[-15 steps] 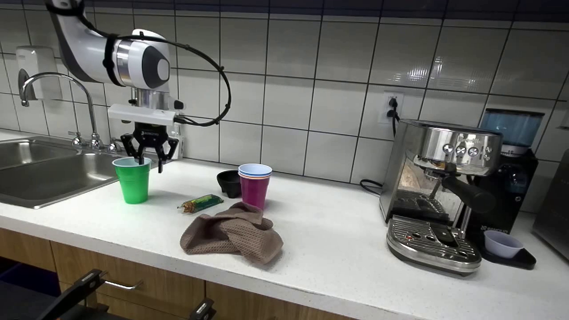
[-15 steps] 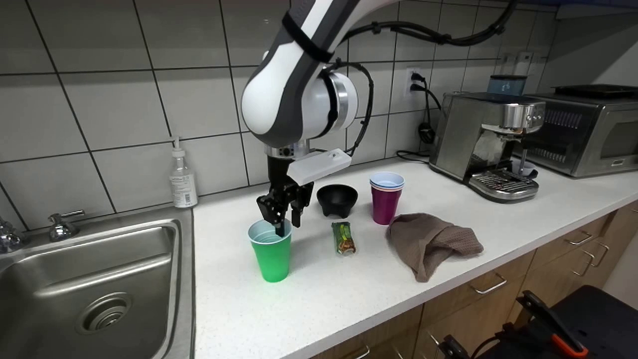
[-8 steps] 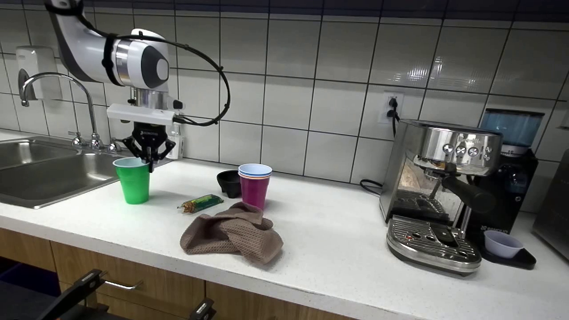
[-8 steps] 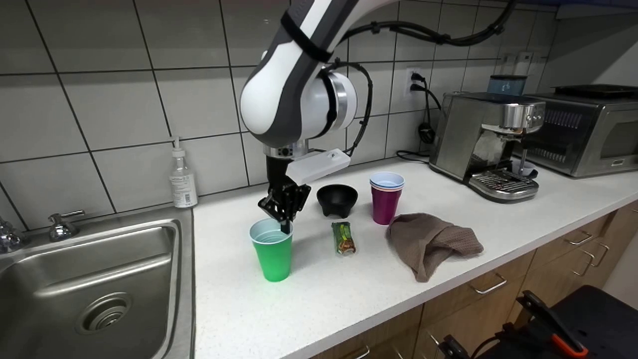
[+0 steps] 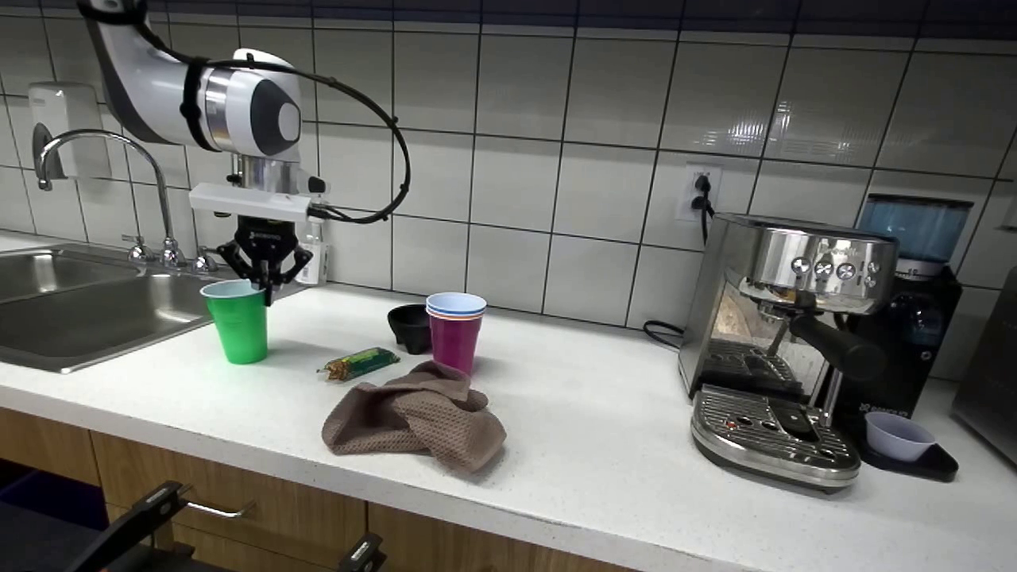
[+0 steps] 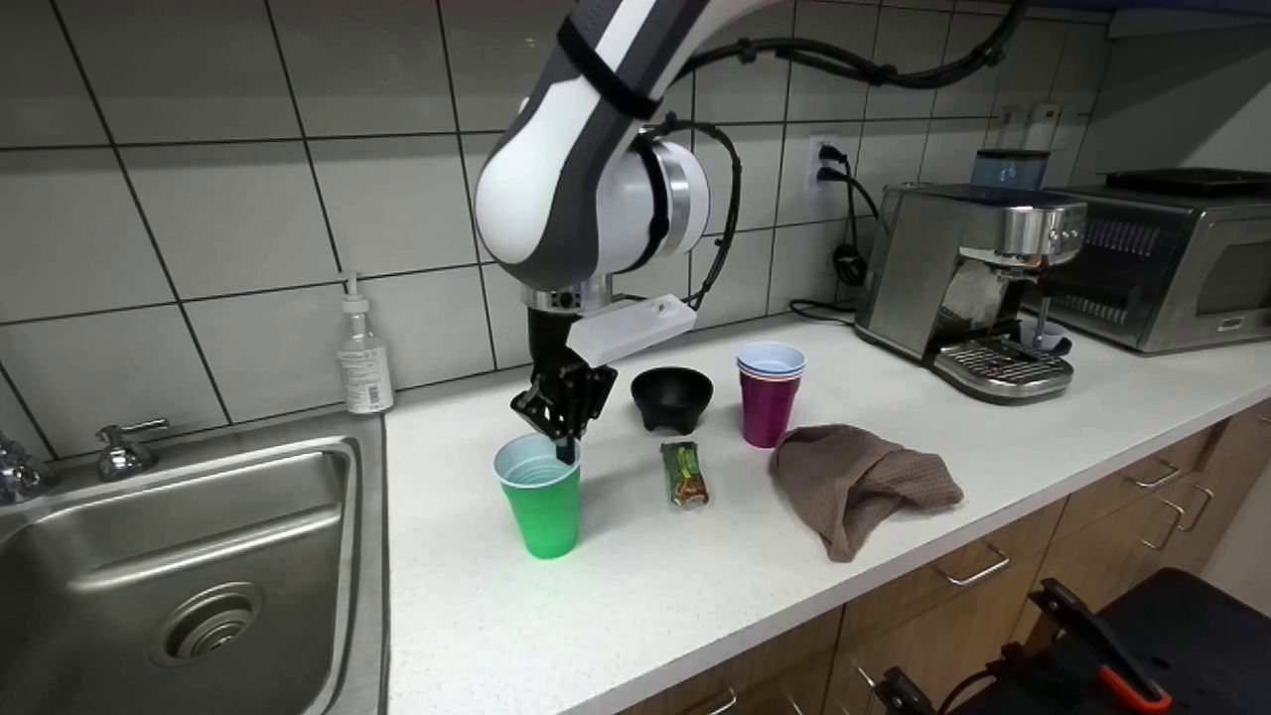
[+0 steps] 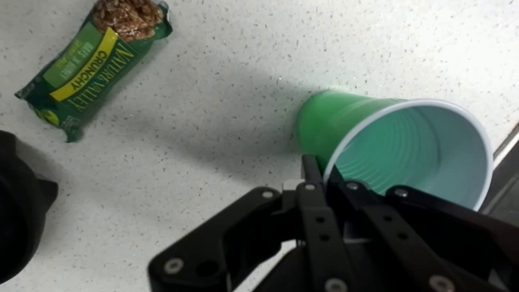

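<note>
A green plastic cup (image 5: 241, 330) with a pale inside stands upright on the white counter near the sink; it also shows in an exterior view (image 6: 543, 511) and the wrist view (image 7: 334, 117). My gripper (image 5: 265, 294) is shut on the cup's rim, one finger inside and one outside, as the wrist view shows at the fingertips (image 7: 323, 170). The cup's base rests on the counter. A green-wrapped granola bar (image 7: 89, 69) lies beside it. A black footed bowl (image 6: 672, 400) stands behind the bar.
A stack of purple cups (image 5: 454, 342) stands beside the bowl, with a brown cloth (image 5: 413, 413) in front. The steel sink (image 6: 369, 566) and soap bottle (image 6: 365, 372) flank the green cup. An espresso machine (image 5: 794, 246) and toaster oven (image 6: 1142, 288) stand farther along.
One second ago the fingers stood apart astride the green cup's rim. They have closed on the rim. Since then gripper and cup have shifted very slightly sideways in both exterior views.
</note>
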Robot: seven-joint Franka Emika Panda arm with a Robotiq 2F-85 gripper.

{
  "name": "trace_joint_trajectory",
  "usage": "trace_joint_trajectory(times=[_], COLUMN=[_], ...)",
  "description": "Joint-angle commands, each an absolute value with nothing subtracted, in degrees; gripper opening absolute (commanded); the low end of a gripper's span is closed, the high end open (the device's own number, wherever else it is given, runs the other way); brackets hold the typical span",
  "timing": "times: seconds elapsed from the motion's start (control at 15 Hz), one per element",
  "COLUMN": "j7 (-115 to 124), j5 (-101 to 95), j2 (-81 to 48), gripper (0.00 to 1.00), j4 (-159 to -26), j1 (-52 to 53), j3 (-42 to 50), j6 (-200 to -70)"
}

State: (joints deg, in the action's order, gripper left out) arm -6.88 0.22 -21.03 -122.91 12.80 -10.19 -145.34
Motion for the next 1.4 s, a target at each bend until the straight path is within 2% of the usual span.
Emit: trace_joint_trajectory(times=[0.0,0.47,1.33], j7=[-7.6,-9.6,-7.7], j5=[2.7,10.7,12.8], j2=[-18.0,-13.1,-3.7], gripper=[0.01,0.01,0.01], j4=[-123.7,-125.1,-129.3], j1=[10.7,7.5,5.8], j3=[-11.8,-12.0,-8.4], j6=[-143.3,-140.6,-138.3])
